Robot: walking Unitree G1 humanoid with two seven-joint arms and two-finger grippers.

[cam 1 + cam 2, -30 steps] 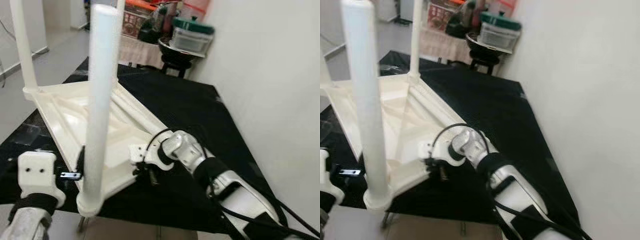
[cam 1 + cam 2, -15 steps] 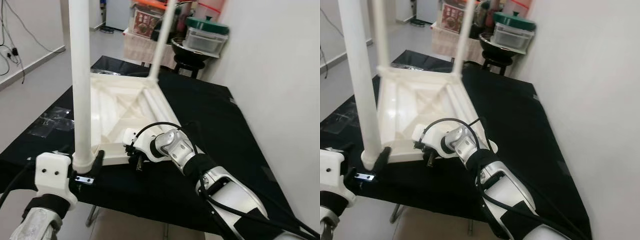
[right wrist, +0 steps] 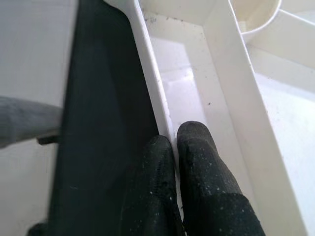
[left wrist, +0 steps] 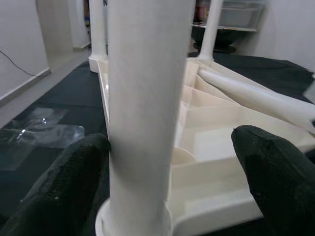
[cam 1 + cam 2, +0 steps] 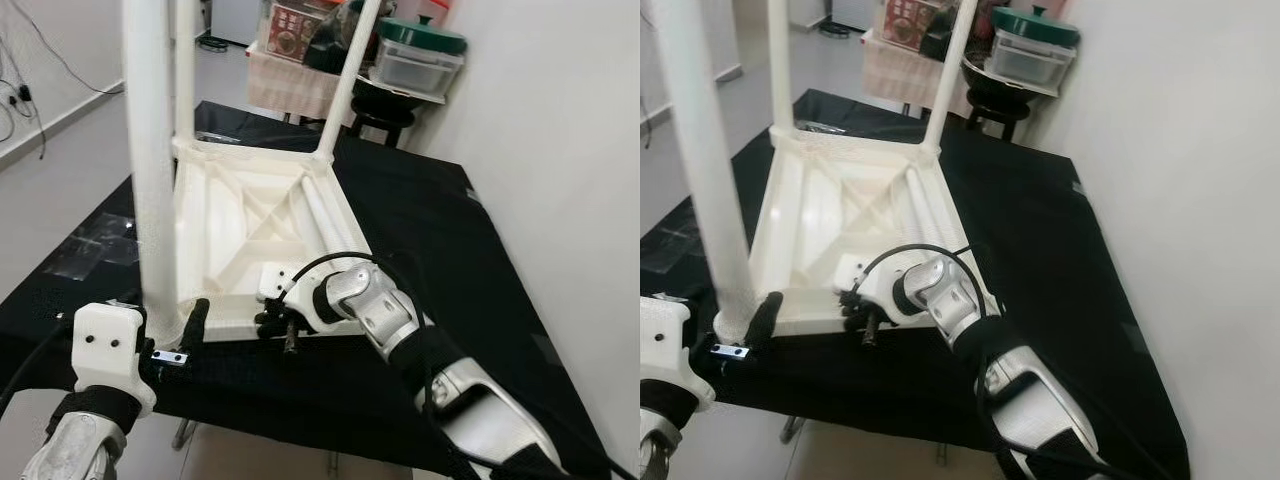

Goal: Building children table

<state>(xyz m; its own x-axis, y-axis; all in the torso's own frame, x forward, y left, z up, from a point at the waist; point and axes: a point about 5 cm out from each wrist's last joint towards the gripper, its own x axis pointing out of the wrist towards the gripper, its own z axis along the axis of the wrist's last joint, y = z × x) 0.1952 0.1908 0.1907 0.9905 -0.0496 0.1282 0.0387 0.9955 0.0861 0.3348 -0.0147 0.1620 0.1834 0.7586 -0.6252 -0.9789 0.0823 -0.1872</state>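
Children table upturned on black cloth, right jaws pinching rim, left jaws spread around leg, stool behind

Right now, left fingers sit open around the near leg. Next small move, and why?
Probably close the left gripper on the near leg. Its fingers flank the leg at its base, still apart, while the right gripper already pinches the upturned tabletop's rim, steadying it. A loose fourth leg lies inside, not yet fitted.
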